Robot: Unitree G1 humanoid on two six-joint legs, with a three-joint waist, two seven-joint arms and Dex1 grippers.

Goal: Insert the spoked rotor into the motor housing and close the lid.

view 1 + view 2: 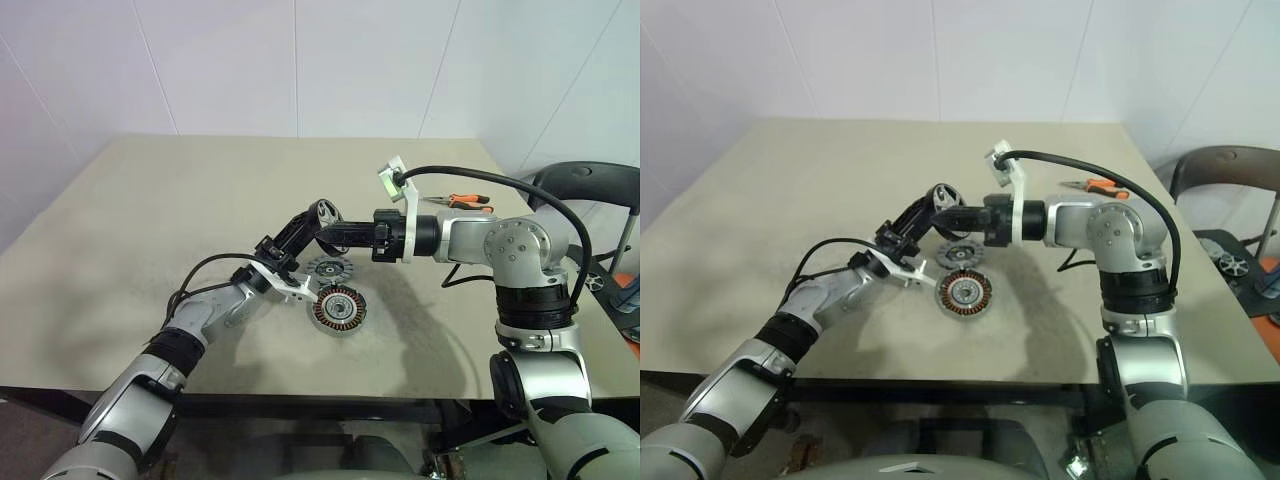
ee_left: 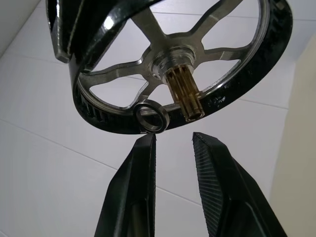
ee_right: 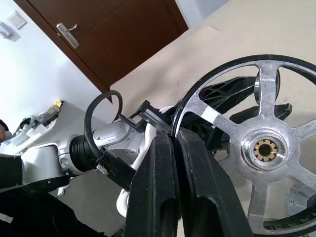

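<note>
The right pincer [image 3: 174, 148] is gripping the rotor [image 3: 256, 148] by its rim above the surface [image 1: 150, 220], over the lid [image 1: 327, 268] and housing [image 1: 338, 308]. The left pincer [image 2: 173, 143] is waiting part-open and empty just beneath it.

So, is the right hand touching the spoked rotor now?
Touching. In the right wrist view the right hand has its two fingers shut on the dark rim of the spoked rotor, with no gap showing between them and the rim.
</note>
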